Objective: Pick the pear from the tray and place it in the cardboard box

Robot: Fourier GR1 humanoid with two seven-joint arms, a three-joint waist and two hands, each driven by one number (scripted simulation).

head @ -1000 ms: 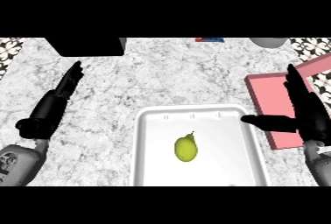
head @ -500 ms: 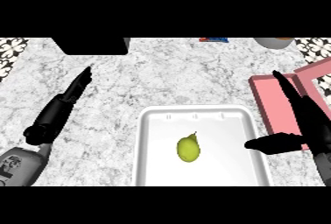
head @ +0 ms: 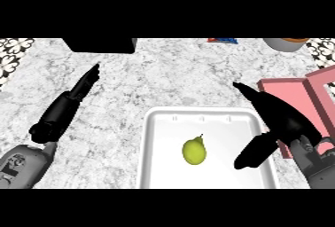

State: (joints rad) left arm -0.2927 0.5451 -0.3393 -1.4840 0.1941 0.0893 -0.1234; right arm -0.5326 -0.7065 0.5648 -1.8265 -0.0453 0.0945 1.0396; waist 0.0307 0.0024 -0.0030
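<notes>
The pear [head: 193, 151] lies in the white tray [head: 157, 146] on the tabletop [head: 170, 84]. The right hand [head: 281, 119] hovers open beside it, holding nothing; the left hand [head: 65, 108] rests open, well apart.

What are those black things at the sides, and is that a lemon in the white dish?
You are looking down through the robot's own eyes at a grey marble counter. The black shapes are its two hands on grey arms. The left hand lies stretched out flat over the counter, holding nothing. The right hand is open over the right edge of the white plastic tray, with its thumb pointing toward the fruit. The fruit is not a lemon but a small yellow-green pear, lying in the middle of the tray, untouched. The pink box at the right edge, just behind the right hand, is where the pear should go. Nothing is held yet.
</notes>
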